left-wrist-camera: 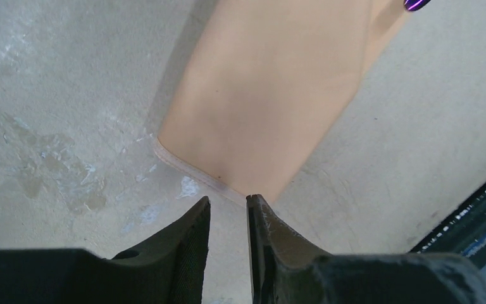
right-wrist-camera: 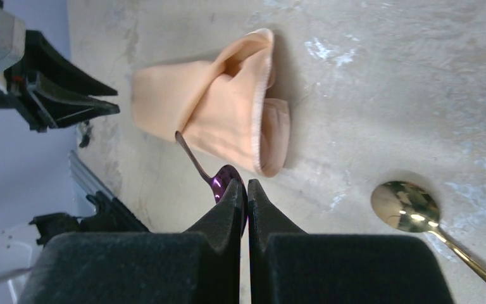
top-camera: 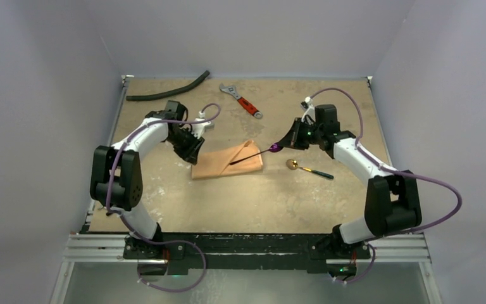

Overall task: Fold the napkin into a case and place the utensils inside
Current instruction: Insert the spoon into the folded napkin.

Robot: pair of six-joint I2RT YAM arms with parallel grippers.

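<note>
The peach napkin (top-camera: 226, 162) lies mid-table, folded into a flat case (right-wrist-camera: 221, 107) whose mouth faces the right arm. My right gripper (top-camera: 285, 144) (right-wrist-camera: 245, 185) is shut on the bowl of a dark purple spoon (right-wrist-camera: 224, 179). Its slim handle (top-camera: 250, 156) reaches over the case's mouth. A gold-bowled spoon (top-camera: 293, 164) (right-wrist-camera: 405, 206) lies on the table just right of the case. My left gripper (top-camera: 193, 152) (left-wrist-camera: 228, 201) hovers at the napkin's (left-wrist-camera: 272, 95) left corner. It is open by a narrow gap, with only bare table between its jaws.
A red-handled wrench (top-camera: 243, 101) lies at the back centre. A curved black hose (top-camera: 168, 94) lies at the back left. Purple cables loop off both arms. The table's near edge is a black rail (left-wrist-camera: 481, 202).
</note>
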